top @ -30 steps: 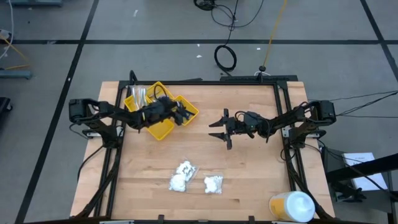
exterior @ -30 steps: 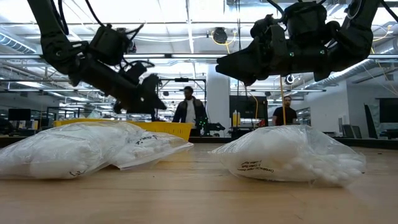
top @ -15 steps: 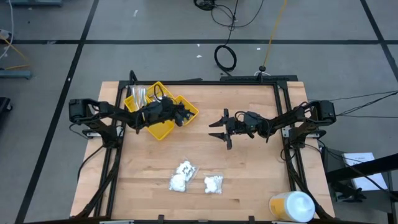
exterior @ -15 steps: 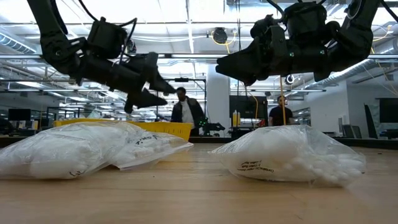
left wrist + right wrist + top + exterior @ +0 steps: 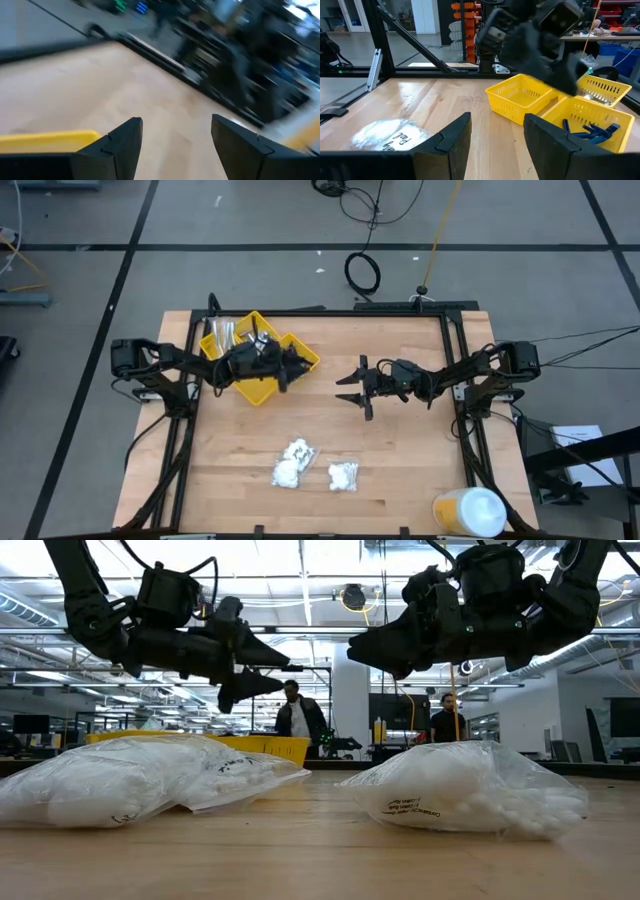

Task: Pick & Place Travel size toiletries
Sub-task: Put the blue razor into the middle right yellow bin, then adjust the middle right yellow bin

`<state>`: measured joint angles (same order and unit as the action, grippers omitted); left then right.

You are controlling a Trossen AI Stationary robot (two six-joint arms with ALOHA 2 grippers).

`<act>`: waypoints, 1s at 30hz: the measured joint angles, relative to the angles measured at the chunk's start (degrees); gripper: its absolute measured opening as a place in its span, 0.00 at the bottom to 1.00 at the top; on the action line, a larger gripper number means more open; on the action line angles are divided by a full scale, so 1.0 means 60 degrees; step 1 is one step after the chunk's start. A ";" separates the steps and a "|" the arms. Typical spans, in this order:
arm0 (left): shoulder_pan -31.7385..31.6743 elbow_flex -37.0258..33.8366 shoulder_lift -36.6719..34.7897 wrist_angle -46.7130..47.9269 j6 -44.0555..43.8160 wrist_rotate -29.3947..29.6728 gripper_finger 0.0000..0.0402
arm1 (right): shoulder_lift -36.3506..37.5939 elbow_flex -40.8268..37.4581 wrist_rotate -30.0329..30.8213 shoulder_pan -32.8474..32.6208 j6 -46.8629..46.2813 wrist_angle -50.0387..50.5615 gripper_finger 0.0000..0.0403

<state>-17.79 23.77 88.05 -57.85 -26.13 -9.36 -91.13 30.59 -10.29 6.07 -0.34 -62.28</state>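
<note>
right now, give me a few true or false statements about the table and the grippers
1. The left gripper is over the yellow tray, open and empty. True.
2. The right gripper holds a bag. False: it is open and empty, above bare wood.
3. Three clear bags of white lumps lie on the table. True.
4. The round white-and-yellow container is inside the tray. False: it stands at the table's corner.

We take the compartment tray (image 5: 262, 385) as landmark at the table's far left, sticks (image 5: 592, 131) in one compartment, packets (image 5: 222, 335) in another, left gripper (image 5: 291, 366) above its right edge, right gripper (image 5: 356, 389) further right, three bags (image 5: 313, 466) nearer the front, round container (image 5: 470, 511) at front right.
</note>
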 joint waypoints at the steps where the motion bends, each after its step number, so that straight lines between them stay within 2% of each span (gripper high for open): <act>1: 0.0025 0.0004 0.0000 0.0103 -0.0013 -0.0471 0.58 | 0.0000 0.0000 0.0001 0.0000 0.0017 0.0000 0.42; 5: 0.0196 0.0004 0.0000 0.0840 -0.0422 -0.2215 0.58 | 0.0000 0.0000 0.0001 0.0004 0.0022 0.0000 0.42; 7: 0.0245 0.0001 0.0000 0.1364 -0.0632 -0.2595 0.58 | 0.0000 0.0000 0.0001 0.0004 0.0022 0.0000 0.42; 11: 0.0175 0.0068 0.0000 0.2637 -0.0744 -0.2413 0.58 | 0.0000 0.0000 0.0035 0.0000 0.0022 0.0000 0.42; 18: -0.0234 0.0540 0.0000 0.3906 -0.0731 -0.0848 0.58 | 0.0000 0.0000 0.0234 0.0000 -0.0048 0.0000 0.42; 23: -0.0326 0.0895 0.0001 0.3872 -0.0599 -0.0872 0.58 | 0.0000 0.0000 0.0220 0.0000 -0.0048 0.0000 0.42; 27: -0.0326 0.1239 0.0004 0.3902 0.0116 -0.1239 0.58 | 0.0004 0.0000 0.0225 0.0000 0.0054 0.0065 0.42; 30: -0.0326 0.1481 -0.0286 0.3941 0.0610 -0.1249 0.58 | 0.0004 0.0000 0.0660 -0.0004 0.0249 0.0402 0.42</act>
<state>-19.75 32.66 86.34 -34.20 -22.47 -16.86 -91.11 30.59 -6.33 6.04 1.16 -59.87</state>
